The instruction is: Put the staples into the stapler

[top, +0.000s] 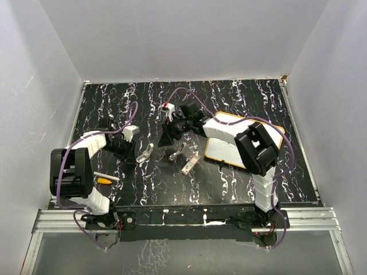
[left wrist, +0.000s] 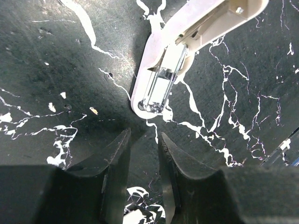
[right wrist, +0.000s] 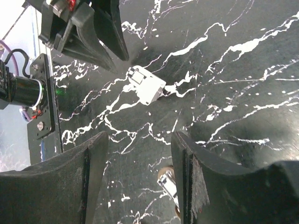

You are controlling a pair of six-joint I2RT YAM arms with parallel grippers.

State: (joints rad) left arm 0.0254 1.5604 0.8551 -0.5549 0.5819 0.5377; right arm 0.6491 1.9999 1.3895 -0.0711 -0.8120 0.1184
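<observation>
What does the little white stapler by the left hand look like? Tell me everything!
The stapler is small, with a creamy white plastic body and a rounded tip. It looks flipped open: a shiny metal track lies bare along its base, and the top part angles away. It lies on the black marbled table, its tip pointing at the left hand, which is just short of it, not touching. Whether staples are inside is unclear.

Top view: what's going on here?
Both arms are over the black marbled table, and neither holds anything. The left fingers sit just short of an open pale stapler. They are narrowly apart, with nothing between them. The right fingers hover wide open close by, above a second stapler. I can't pick out the staples for sure, so loading has not started.
</observation>
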